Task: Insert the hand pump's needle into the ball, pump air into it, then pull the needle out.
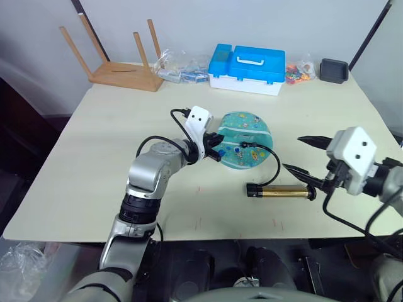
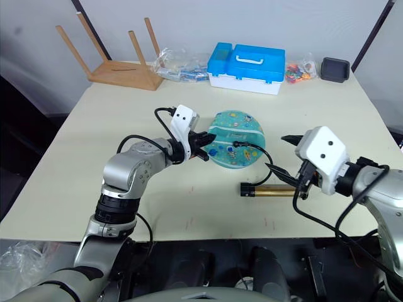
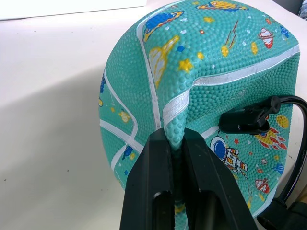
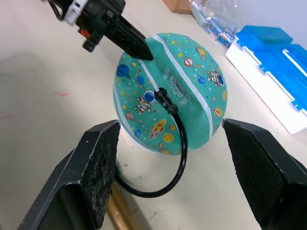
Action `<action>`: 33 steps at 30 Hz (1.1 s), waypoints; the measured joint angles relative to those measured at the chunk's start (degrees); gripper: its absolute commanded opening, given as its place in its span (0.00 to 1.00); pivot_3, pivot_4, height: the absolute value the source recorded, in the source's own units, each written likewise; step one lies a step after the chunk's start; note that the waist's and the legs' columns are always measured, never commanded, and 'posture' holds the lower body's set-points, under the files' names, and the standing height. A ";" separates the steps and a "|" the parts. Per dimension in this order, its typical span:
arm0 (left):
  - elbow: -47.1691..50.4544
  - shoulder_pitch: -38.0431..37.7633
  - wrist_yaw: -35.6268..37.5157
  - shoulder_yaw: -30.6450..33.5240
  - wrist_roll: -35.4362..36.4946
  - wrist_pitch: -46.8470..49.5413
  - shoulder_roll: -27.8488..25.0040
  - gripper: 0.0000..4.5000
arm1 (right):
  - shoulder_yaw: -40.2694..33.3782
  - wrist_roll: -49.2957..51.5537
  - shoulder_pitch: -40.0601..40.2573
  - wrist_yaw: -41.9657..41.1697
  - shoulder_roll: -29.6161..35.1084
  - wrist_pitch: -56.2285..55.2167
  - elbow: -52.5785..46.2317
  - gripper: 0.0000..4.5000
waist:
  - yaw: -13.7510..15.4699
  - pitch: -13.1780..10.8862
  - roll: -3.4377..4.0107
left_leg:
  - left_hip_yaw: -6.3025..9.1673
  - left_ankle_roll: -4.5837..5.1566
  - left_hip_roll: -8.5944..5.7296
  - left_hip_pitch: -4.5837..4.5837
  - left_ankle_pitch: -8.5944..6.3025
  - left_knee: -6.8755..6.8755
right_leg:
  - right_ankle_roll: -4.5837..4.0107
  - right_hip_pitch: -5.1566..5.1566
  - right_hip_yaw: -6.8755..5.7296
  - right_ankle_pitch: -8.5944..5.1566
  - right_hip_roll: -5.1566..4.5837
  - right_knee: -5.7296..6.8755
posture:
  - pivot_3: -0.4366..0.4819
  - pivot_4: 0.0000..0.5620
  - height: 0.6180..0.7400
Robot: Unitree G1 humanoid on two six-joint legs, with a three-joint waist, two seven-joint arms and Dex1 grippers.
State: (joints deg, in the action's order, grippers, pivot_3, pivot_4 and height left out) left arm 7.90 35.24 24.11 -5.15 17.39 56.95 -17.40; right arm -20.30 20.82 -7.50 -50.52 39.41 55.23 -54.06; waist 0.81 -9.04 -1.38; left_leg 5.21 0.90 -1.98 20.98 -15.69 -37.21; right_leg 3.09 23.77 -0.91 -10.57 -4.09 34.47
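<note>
The teal ball (image 1: pixel 244 139) lies slack and flattened in the middle of the table. My left gripper (image 1: pixel 215 146) is shut on a pinched fold of the ball's near-left edge (image 3: pixel 173 128). The needle's black fitting (image 3: pixel 245 120) sits plugged into the ball's face, its pin hidden inside. From it the thin black hose (image 4: pixel 178 158) curves down to the amber hand pump (image 1: pixel 281 191), which lies flat on the table in front of the ball. My right gripper (image 1: pixel 304 157) hangs open high above the pump's handle end, holding nothing.
A blue-and-white plastic case (image 1: pixel 247 68) stands at the back of the table, with bags of small parts (image 1: pixel 181 68) and an upturned wooden stool (image 1: pixel 121 60) to its left. A black box (image 1: pixel 334 70) sits at the back right.
</note>
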 measured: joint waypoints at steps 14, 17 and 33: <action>11.13 -0.21 14.66 7.14 13.31 8.21 -17.47 0.57 | -6.81 7.87 13.22 3.27 -3.58 -6.31 -0.66 0.82 | 0.14 -0.71 -0.29 | -0.05 0.05 0.03 0.16 -0.05 0.01 | 0.00 0.09 0.03 -0.01 0.00 -0.11 | 0.48 0.27 1.00; 12.28 0.01 21.20 6.01 16.56 8.03 -22.53 0.57 | -9.18 9.06 19.10 -0.48 -3.10 -12.85 2.65 0.82 | 0.02 -0.78 -0.30 | -0.13 0.11 0.02 0.17 -0.08 -0.02 | 0.02 0.08 0.07 -0.02 -0.01 -0.18 | 0.48 0.27 1.00; 5.17 14.95 35.52 -21.54 10.30 0.44 -15.91 0.65 | -19.94 13.71 30.00 -9.07 5.33 -22.78 10.92 1.00 | 0.06 -0.87 -0.18 | -0.29 0.31 0.05 0.08 -0.18 -0.18 | 0.04 -0.07 0.23 0.00 0.04 -0.16 | 0.48 0.27 1.00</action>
State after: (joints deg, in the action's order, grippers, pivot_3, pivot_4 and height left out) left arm 13.07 50.19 59.63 -26.69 27.69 57.39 -33.30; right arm -40.25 34.53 22.51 -59.60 44.74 32.46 -43.14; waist 0.87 -9.91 -1.57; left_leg 4.91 1.21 -1.93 21.06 -15.88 -37.39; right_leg 3.13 23.69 -0.68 -10.58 -4.04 34.31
